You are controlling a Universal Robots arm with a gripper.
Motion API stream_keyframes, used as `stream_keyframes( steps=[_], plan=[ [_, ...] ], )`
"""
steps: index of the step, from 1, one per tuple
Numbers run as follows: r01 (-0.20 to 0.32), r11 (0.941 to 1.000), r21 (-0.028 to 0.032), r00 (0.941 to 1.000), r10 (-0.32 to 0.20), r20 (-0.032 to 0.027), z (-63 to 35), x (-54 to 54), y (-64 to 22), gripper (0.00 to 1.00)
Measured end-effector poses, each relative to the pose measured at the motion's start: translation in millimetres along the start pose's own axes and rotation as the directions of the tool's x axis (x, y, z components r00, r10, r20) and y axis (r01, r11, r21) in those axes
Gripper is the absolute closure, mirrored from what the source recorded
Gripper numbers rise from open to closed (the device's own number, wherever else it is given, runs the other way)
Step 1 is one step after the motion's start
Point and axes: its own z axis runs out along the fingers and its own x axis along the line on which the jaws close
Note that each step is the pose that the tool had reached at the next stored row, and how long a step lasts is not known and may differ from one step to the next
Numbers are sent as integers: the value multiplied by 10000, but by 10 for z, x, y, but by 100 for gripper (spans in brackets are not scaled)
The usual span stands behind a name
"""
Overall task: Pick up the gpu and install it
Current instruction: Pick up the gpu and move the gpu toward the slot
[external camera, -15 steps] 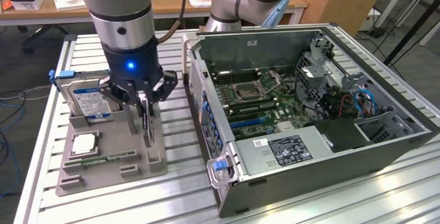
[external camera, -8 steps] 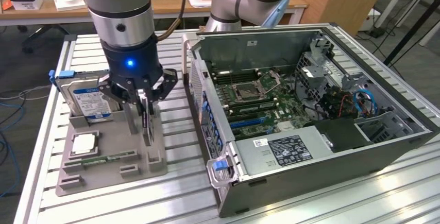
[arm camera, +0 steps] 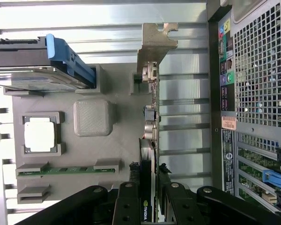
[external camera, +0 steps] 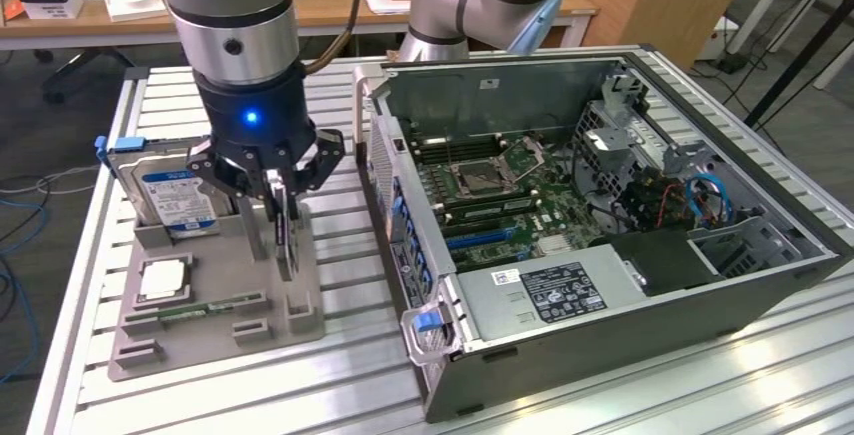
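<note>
Pinches the gpu [external camera: 283,227] by its upper edge between the jaws, pressed against both faces of the dark board, over the grey holder [external camera: 214,327] on the slatted worktop [external camera: 334,385]. Stands on edge along the holder's slot, just beside the computer case [external camera: 747,285] lying open on the exterior view's right, with the silver bracket [arm camera: 154,42] at the end away from the jaws. Cannot tell whether clear of the slot or seated in it.

Calls, by the look of it, for a straight vertical pull: keep the board upright and untwisted, so as not to bind the lower edge against the slot walls or drag the holder up with it. Appears to grasp toward the end away from the bracket, and so is likely to let the bracket end sag; go slowly and keep the pinch firm and square to the board. Worth minding the hard drive [external camera: 167,190] standing in its own slot on the exterior view's left, near the jaws but apart from them, and the perforated case wall close on the other side. Leaves the memory stick [external camera: 200,307] and the processor [external camera: 160,277] flat in their pockets, well below the jaws and untouched. Best held thin edge only, clear of the connectors at the bracket.
</note>
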Motion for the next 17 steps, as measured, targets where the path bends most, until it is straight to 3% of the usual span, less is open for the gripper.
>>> stream_keyframes(
  steps=[17],
  plan=[
    [0,10000,5,10000,0,0,-102,-2,4,74]
  ],
)
